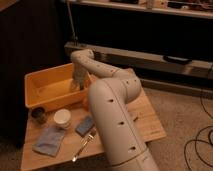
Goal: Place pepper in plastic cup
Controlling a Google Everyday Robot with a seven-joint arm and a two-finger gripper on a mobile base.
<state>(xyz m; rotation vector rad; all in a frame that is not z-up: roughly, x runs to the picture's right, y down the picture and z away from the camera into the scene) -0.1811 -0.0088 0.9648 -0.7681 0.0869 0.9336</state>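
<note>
gripper [77, 86] lowered inside yellow bin [42, 82] at bench's back-left corner; finger state and pepper cannot be made out | white cup [62, 118] near front-left edge; fork [84, 145] at front edge; blue cloth [49, 141] front-left corner

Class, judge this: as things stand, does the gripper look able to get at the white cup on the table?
Probably yes. The gripper is down in the yellow bin, and the cup stands open just outside the bin's front wall, with nothing over it.
</note>
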